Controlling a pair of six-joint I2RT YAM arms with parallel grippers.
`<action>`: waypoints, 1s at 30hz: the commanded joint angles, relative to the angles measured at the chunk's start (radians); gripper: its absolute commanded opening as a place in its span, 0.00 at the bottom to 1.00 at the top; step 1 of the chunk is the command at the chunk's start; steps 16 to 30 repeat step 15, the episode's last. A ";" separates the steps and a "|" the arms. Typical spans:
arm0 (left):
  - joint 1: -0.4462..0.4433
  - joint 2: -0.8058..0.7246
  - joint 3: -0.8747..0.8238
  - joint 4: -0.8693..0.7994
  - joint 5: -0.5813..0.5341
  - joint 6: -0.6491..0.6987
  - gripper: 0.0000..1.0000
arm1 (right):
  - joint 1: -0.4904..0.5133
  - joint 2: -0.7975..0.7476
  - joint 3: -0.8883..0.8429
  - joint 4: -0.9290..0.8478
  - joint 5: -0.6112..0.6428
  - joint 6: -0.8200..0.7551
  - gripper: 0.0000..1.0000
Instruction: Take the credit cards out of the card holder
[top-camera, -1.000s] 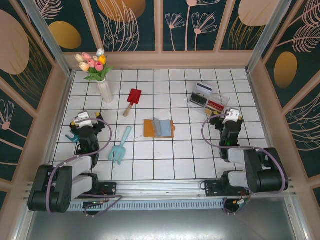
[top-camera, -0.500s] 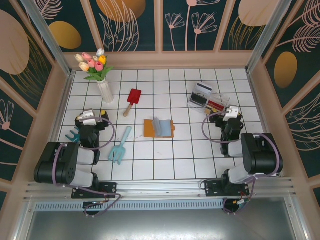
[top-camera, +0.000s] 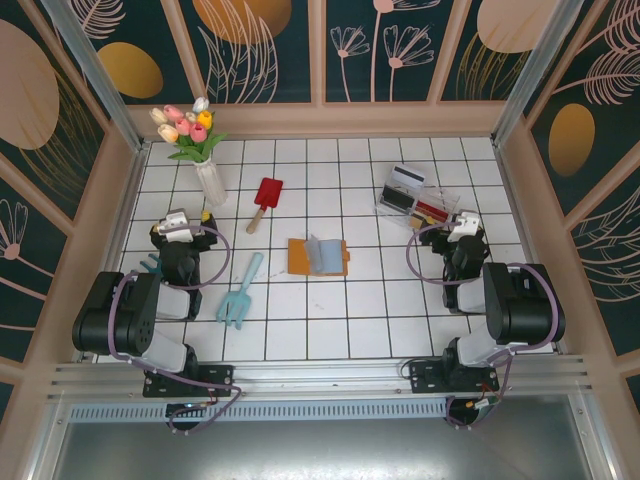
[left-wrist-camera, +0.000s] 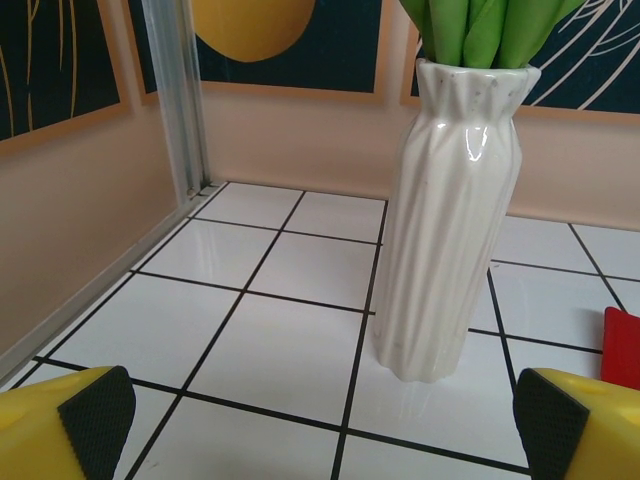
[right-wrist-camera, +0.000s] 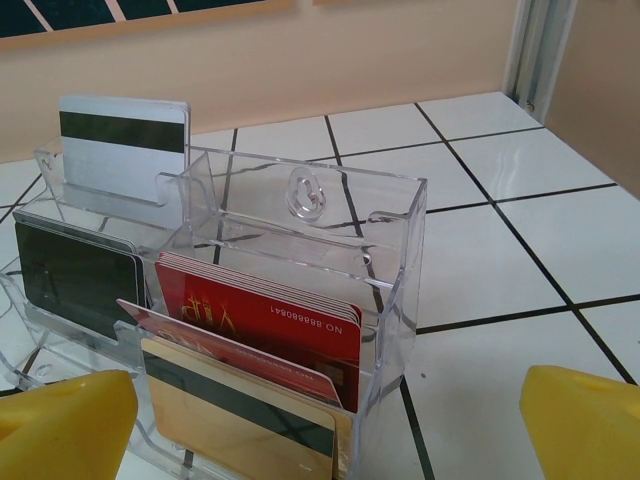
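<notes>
Two grippers are seen spread wide with nothing gripped. The left gripper (left-wrist-camera: 322, 412) is pointed at a white vase (left-wrist-camera: 450, 200) toward 12 o'clock. The right gripper (right-wrist-camera: 327, 415) is pointed at the clear card holder just ahead of it, toward 11 o'clock.

The card holder (top-camera: 300, 258) is found at the back right of the tiled table (top-camera: 350, 320), just ahead of the right gripper. Its long axis is laid roughly from 10 to 4 o'clock. From the left gripper it is placed at about 3 o'clock, and from the right gripper at about 11 o'clock. It is close to the right gripper, and the right arm can be judged clearly nearer. Since only the left gripper is turned away from the holder, a swing inward and a descent are judged to be needed if that arm is sent. A teal rake (top-camera: 240, 293) is lying between the left arm and an orange and grey-blue item.

Red and gold credit cards are seen on the holder's right half, standing in its slots. How many there are cannot be made out. The pockets open upward.
</notes>
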 joint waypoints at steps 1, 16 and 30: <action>0.006 0.004 0.009 0.009 -0.018 -0.010 0.99 | -0.007 0.009 0.018 0.054 -0.021 0.016 0.99; 0.007 0.011 0.021 -0.006 -0.009 -0.010 0.99 | -0.007 0.009 0.016 0.057 -0.021 0.015 0.99; 0.007 0.011 0.021 -0.006 -0.009 -0.010 0.99 | -0.007 0.009 0.016 0.057 -0.021 0.015 0.99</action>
